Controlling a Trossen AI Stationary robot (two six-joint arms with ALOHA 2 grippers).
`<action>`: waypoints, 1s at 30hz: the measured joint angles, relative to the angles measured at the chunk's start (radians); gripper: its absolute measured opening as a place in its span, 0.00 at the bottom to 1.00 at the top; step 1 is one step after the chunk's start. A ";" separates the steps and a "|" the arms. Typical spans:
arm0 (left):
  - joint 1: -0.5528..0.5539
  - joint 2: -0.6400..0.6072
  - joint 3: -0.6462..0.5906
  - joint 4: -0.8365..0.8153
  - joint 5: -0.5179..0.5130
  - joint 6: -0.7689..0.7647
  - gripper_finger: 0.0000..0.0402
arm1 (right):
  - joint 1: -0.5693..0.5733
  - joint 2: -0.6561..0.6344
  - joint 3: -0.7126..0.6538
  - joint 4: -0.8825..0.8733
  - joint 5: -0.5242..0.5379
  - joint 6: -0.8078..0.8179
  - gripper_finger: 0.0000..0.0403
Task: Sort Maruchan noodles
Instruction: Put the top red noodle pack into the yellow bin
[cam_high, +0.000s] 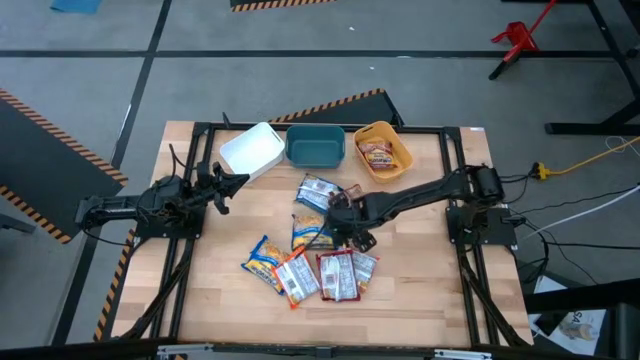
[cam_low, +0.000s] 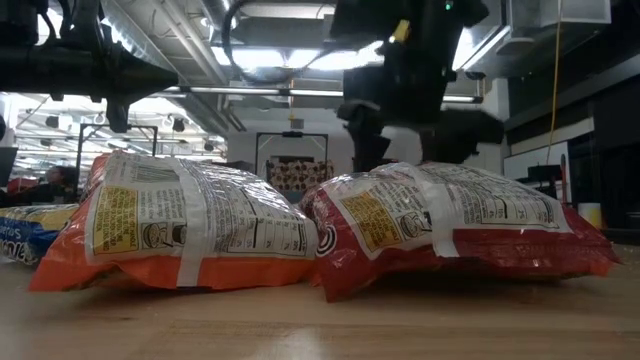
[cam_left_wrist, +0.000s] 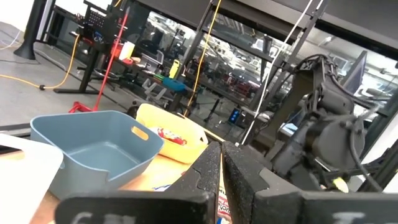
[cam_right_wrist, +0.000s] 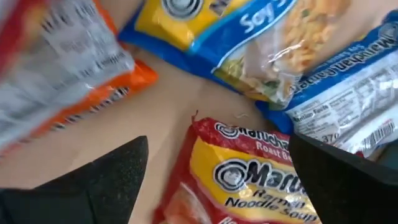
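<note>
My right claw (cam_right_wrist: 214, 168) hangs over the middle of the wooden desk (cam_high: 420, 290), fingers spread wide, nothing held. Partly under the gap lies a red-and-yellow flat plastic Maruchan roast-flavour noodle packet (cam_right_wrist: 249, 177), face up, one short end pointing out between my fingers, long axis roughly in line with my reach. The right finger sits over it, so I judge a straight drop would not straddle it.

Just beyond it: a blue-and-yellow soy-flavour packet (cam_right_wrist: 249, 37) and a blue-white packet (cam_right_wrist: 348, 93) showing its back label; an orange packet (cam_right_wrist: 68, 74) lies off to one side. The rest of the pile spreads toward the desk's front edge (cam_high: 300, 270).

My left claw (cam_high: 232, 183) waits near the white plastic bin (cam_high: 252, 150), fingers pressed together, empty. Right arm is clearly the nearer one.

Teal plastic bin (cam_high: 316, 146) is empty; orange plastic bin (cam_high: 395, 140) already holds one red packet (cam_high: 377, 154), likely this one's destination.
</note>
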 joint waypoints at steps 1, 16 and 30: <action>0.000 0.000 0.000 -0.002 0.000 0.002 0.03 | 0.002 0.011 0.000 -0.001 0.020 -0.022 0.93; 0.000 0.000 0.000 -0.025 0.000 0.005 0.03 | -0.012 0.082 0.000 -0.008 0.099 0.002 0.56; 0.000 0.000 0.000 -0.025 -0.003 0.005 0.03 | -0.013 0.081 0.000 -0.009 0.058 0.086 0.02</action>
